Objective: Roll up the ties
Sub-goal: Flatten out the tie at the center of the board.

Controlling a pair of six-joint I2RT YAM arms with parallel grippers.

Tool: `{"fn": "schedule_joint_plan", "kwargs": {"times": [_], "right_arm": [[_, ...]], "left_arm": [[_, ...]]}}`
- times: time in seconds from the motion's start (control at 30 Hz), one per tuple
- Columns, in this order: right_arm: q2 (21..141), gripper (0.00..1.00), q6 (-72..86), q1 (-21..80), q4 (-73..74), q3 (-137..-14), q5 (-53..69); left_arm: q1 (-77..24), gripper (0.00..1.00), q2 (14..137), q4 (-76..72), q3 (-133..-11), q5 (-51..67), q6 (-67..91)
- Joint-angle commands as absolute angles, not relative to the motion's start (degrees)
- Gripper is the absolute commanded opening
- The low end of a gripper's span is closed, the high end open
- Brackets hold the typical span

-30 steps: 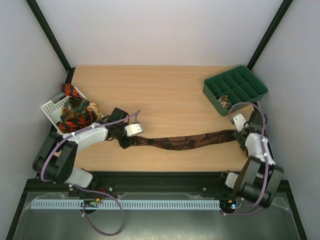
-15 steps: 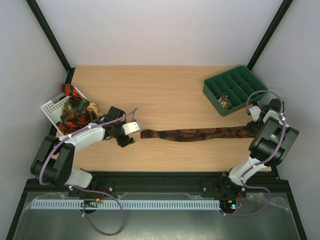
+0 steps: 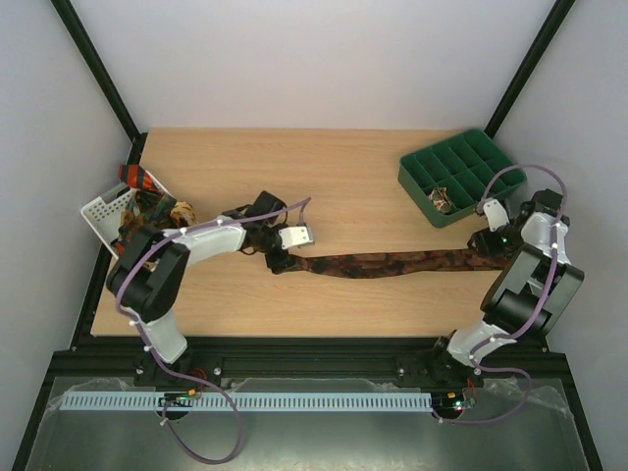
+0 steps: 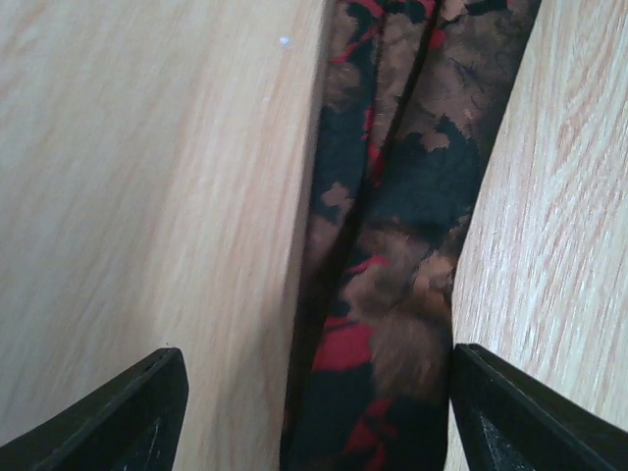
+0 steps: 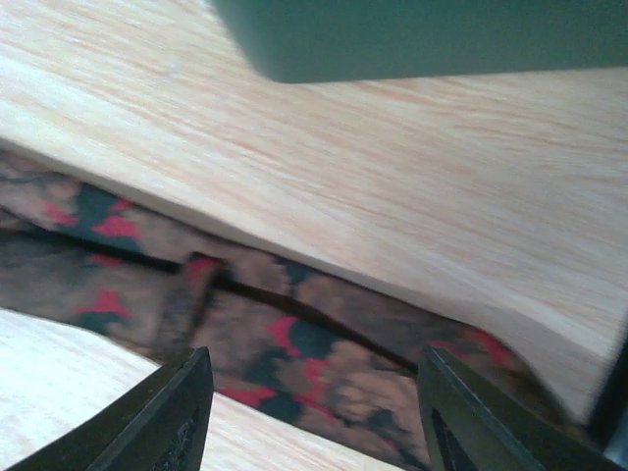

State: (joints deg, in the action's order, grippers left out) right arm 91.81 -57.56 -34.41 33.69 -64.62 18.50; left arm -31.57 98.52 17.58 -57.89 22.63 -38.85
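The dark brown tie with reddish specks lies flat and stretched left to right across the near half of the table. Its left end is under my left gripper and its right end is under my right gripper. Both grippers stand open, fingers spread to either side of the cloth, and neither is pinching it. The other ties are heaped in the white basket at the far left. The green tray sits just beyond my right gripper.

I judge the tie is laid out and the rolling itself is not yet begun. Next I should close one gripper on an end, probably the left, and turn it over onto itself. The other gripper should keep the length straight so the roll stays tight and does not skew.
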Motion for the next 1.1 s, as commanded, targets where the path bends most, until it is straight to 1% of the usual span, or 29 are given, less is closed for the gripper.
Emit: {"fn": "schedule_joint_plan", "kwargs": {"times": [0.0, 0.1, 0.17, 0.3, 0.33, 0.43, 0.53, 0.6, 0.73, 0.83, 0.93, 1.0, 1.07], "right_arm": [[90.8, 0.58, -56.8, -34.0, 41.3, -61.1, 27.7], [93.1, 0.5, -55.4, -33.9, 39.0, -59.9, 27.8], [95.5, 0.47, -54.8, -33.9, 38.7, -60.5, 27.2], [98.9, 0.42, -53.7, -33.9, 37.2, -61.2, 25.6], [99.5, 0.41, -53.4, -33.9, 36.4, -61.3, 25.3], [101.1, 0.37, -52.7, -33.9, 34.9, -61.6, 24.6], [103.0, 0.34, -51.6, -33.9, 33.6, -62.3, 23.9], [104.2, 0.3, -51.2, -33.9, 33.3, -62.8, 23.7], [104.5, 0.3, -52.8, -34.0, 33.6, -62.5, 24.0], [101.8, 0.36, -59.1, -33.9, 36.1, -59.5, 27.8], [97.6, 0.45, -67.7, -33.2, 41.0, -56.4, 34.3], [94.1, 0.52, -71.3, -31.5, 42.5, -54.3, 37.3], [90.4, 0.55, -73.6, -28.4, 41.8, -51.4, 38.0]], "left_arm": [[-34.3, 0.73, 102.1, 17.5, -59.5, 21.3, -38.7], [-35.2, 0.54, 103.0, 16.3, -58.8, 20.0, -38.6], [-35.2, 0.39, 102.3, 15.6, -57.9, 19.8, -38.4], [-33.6, 0.07, 96.7, 10.4, -52.6, 20.8, -36.5], [-32.9, 0.05, 95.3, 9.0, -51.4, 21.2, -35.9], [-30.9, 0.04, 92.6, 6.5, -49.1, 22.7, -34.2], [-30.5, 0.08, 94.4, 6.3, -49.0, 21.4, -33.6], [-30.5, 0.1, 96.4, 7.9, -50.3, 20.7, -33.2], [-28.3, 0.1, 97.7, 7.4, -51.2, 19.9, -31.0], [-26.3, 0.11, 97.9, 8.1, -51.8, 21.7, -30.2], [-26.1, 0.14, 98.9, 10.4, -52.5, 23.9, -31.1], [-26.2, 0.15, 99.8, 11.4, -53.2, 24.2, -31.2], [-26.2, 0.16, 100.4, 11.8, -53.3, 24.3, -31.2]]}}
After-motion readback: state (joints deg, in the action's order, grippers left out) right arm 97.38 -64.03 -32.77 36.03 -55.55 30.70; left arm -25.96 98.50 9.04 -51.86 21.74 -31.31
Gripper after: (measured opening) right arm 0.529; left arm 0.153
